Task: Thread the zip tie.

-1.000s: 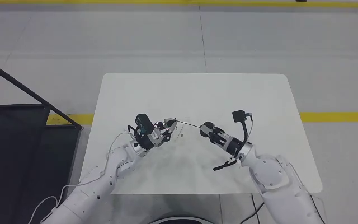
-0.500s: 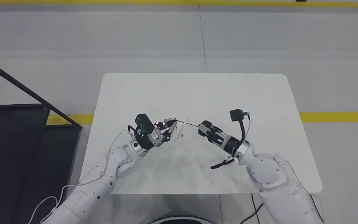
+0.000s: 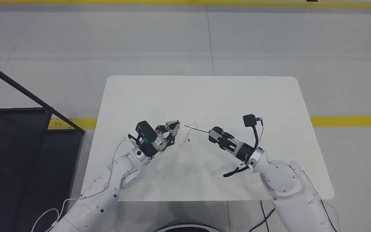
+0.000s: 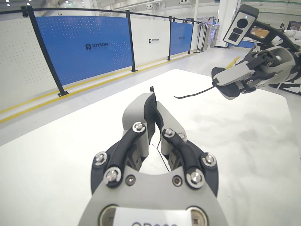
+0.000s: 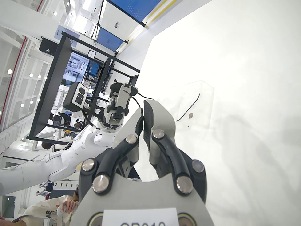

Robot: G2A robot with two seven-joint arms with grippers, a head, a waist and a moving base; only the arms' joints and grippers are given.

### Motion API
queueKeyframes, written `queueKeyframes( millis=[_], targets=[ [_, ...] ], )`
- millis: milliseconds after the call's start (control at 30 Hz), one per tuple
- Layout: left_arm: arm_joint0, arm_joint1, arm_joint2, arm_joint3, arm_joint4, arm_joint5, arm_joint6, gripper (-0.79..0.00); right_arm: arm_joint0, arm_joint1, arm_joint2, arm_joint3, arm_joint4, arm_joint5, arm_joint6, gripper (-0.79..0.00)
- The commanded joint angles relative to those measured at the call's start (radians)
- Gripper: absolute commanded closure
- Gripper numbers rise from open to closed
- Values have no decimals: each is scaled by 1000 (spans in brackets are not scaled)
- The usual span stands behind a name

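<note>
Black zip tie [image 4: 195, 94] (pinched)

Both arms bend inward at the elbows, their grippers facing each other, near but apart. The left gripper [image 3: 171, 128] has its fingers pressed together on the zip tie [image 4: 195, 93]. The right gripper [image 3: 213, 133] pinches its thin strand.

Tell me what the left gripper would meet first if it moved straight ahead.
Probably the free tip of the zip tie held by the right gripper, just ahead of the left gripper. Depth is unclear, so it might pass beside.
</note>
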Motion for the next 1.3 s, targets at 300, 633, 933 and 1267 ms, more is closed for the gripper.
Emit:
queueKeyframes(
  millis=[300,633,933,1267],
  targets=[
    [26,-26,27,-18,135,178,26,0,-3,4,24,-2,36,-1,31,0],
    [18,-38,37,-5,138,178,17,0,15,9,39,22,85,-31,117,0],
    [18,-38,37,-5,138,178,17,0,15,7,30,20,88,-26,107,0],
    [18,-38,37,-5,138,178,17,0,50,4,15,59,128,-36,117,0]
  ],
)
